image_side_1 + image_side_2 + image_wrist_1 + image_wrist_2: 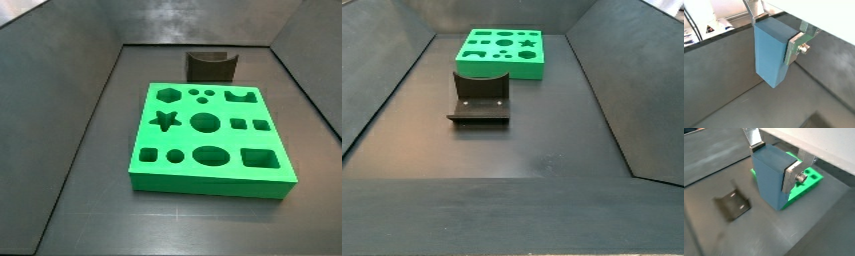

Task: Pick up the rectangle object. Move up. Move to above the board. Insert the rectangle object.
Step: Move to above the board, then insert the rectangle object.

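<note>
Rectangle object point(772, 52), the light-blue block, hung upright between the silver fingers point(796, 46) of the gripper point(776, 34) in a wrist view, so the gripper was clamped on it and it was lifted clear of the dark floor.

In a wrist view the same block point(769, 175) filled the middle of the frame, and behind it, at the right, a part of the green board point(807, 182) showed. The fixture point(733, 203) lay on the floor at the lower left.

In a side view the board point(211, 140) lay in the centre with all its holes empty, and the fixture point(210, 65) stood just behind it. The gripper was not visible there.

In a side view the board point(502, 52) was at the top and the fixture point(481, 96) just below it.

I judge that the picking and lifting were done; moving above the board and inserting were left.
</note>
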